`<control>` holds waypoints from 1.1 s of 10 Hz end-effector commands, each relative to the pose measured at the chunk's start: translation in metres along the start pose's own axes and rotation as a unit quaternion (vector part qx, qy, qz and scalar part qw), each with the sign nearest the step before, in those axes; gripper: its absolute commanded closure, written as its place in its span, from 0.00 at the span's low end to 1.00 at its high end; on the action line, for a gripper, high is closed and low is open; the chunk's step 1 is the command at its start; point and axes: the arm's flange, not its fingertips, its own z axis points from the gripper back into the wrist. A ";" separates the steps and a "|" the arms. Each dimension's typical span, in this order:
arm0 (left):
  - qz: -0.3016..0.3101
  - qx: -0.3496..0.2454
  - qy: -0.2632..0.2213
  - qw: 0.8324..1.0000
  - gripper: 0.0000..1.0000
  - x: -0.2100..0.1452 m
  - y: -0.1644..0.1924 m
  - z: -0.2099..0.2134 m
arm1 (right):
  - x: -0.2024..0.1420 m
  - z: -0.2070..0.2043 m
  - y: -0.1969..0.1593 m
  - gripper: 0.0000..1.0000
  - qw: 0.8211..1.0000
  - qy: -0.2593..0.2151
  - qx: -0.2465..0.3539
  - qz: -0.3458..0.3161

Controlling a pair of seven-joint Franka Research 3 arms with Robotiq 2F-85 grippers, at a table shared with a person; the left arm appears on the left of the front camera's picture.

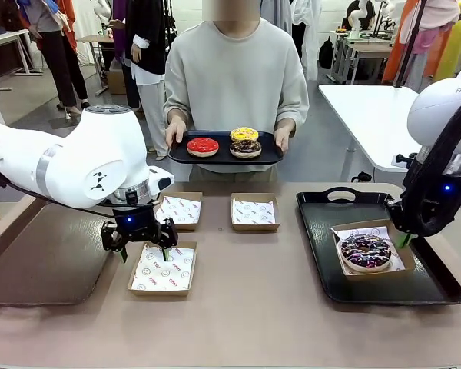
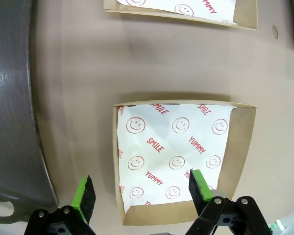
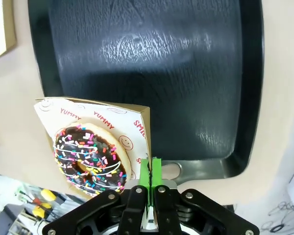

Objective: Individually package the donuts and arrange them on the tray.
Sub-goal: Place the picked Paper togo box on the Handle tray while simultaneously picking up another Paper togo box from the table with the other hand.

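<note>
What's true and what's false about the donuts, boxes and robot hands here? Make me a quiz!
1. The chocolate donut with coloured sprinkles lies in a paper-lined brown cardboard box held above the big black tray. True.
2. The person's small black tray carries four donuts. False: three, a glossy red donut, a yellow donut and a dark chocolate donut.
3. The left gripper hangs open over an empty paper-lined box. True.
4. The right gripper is wide open. False: it is pinched shut on the sprinkled donut's box.
</note>
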 end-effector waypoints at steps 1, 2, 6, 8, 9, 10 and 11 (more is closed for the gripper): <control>0.023 0.013 -0.017 0.999 0.00 0.003 0.004 -0.003 | 0.011 -0.011 0.001 0.99 1.000 -0.002 0.014 0.014; 0.028 0.014 -0.014 0.999 0.00 0.005 0.010 -0.006 | 0.017 -0.017 0.001 0.99 1.000 0.006 0.013 0.011; 0.034 0.009 -0.008 0.999 0.00 0.009 0.021 -0.013 | 0.039 -0.028 0.001 0.99 1.000 0.020 0.018 0.001; 0.034 0.005 -0.002 0.999 0.00 0.012 0.025 -0.018 | 0.046 -0.030 0.007 0.99 0.999 0.023 0.022 0.004; 0.033 0.005 -0.001 0.999 0.00 0.012 0.026 -0.019 | 0.047 -0.031 0.010 0.99 0.999 0.028 0.022 0.008; 0.033 0.005 0.001 0.999 0.00 0.013 0.027 -0.020 | 0.047 -0.033 0.013 0.99 0.999 0.030 0.018 0.010; 0.034 0.004 0.003 0.999 0.00 0.013 0.028 -0.020 | 0.046 -0.033 0.015 0.99 0.999 0.030 0.009 0.013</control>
